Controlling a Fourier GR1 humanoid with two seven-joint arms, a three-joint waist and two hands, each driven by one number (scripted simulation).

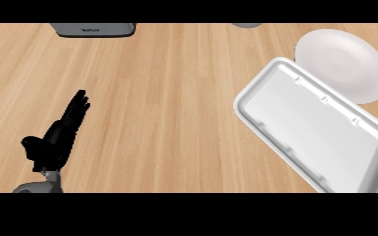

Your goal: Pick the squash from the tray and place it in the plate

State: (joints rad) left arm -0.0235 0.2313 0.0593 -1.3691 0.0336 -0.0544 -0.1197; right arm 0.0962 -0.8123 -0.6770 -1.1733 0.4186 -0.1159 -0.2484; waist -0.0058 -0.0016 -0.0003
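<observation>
A white rectangular tray (255, 111) lies tilted at the right of the wooden counter, and its inside shows nothing but white. Behind it, at the far right, lies a white round plate (336, 55), partly overlapped by the tray's far edge. No squash shows anywhere in the head view. My left hand (59, 135) rests at the lower left with its fingers straight and pointing away, holding nothing. My right hand does not show.
A grey appliance (94, 29) sits at the counter's far edge on the left. A small grey object (247, 25) peeks in at the far edge right of centre. Bare wooden counter (170, 105) stretches between my left hand and the tray.
</observation>
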